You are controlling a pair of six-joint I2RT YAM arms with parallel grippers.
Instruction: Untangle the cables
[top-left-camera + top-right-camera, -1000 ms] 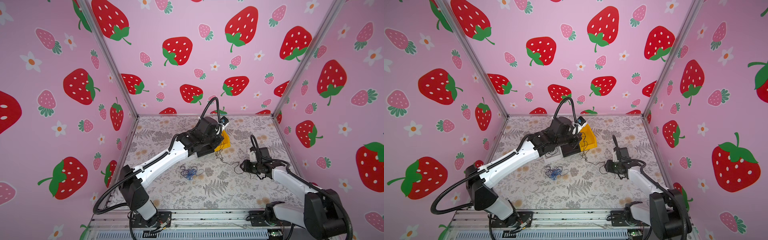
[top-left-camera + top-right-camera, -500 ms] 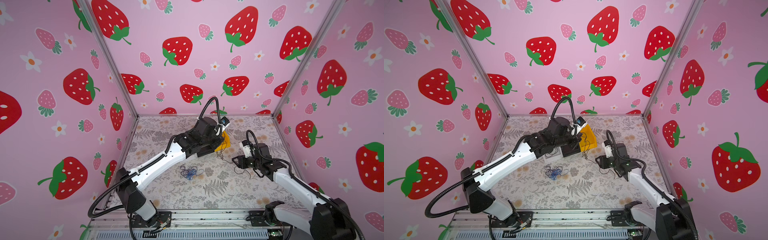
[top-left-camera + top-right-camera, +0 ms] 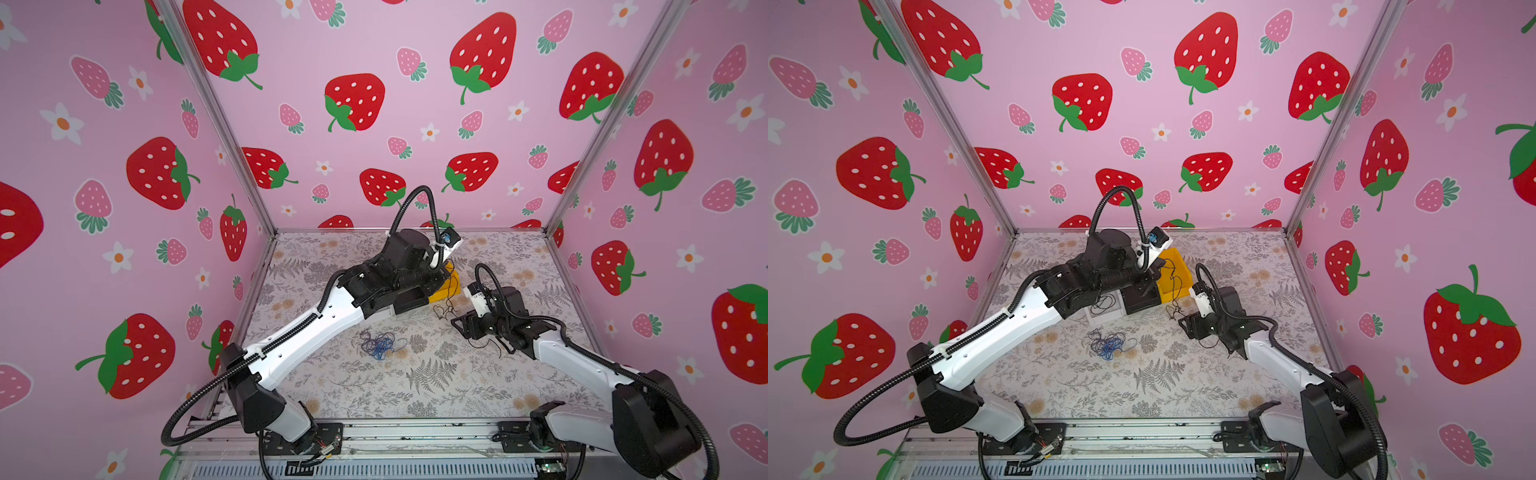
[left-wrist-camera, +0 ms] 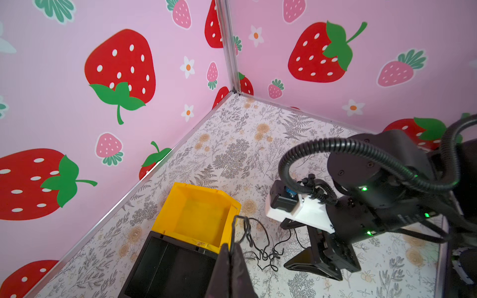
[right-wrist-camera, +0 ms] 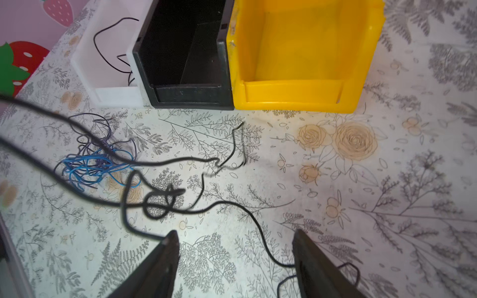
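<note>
— Flowered mat (image 3: 457,374), strawberry walls. Where are the cables?
— One blue and purple tangle (image 3: 379,345) lies mid-mat, its strands too knotted to count. One black cable (image 4: 265,255) hangs pinched in the left gripper (image 4: 231,254).
— Right gripper (image 5: 235,234)?
— Spread wide, that cable trailing between its fingers. Three bins: white bin (image 5: 111,95) holding another black wire (image 5: 94,43), black bin (image 5: 191,99), yellow bin (image 5: 291,98).

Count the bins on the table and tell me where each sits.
3, side by side in a row: white bin at one end, black bin in the middle, yellow bin at the other end. The left arm may hide more.
</note>
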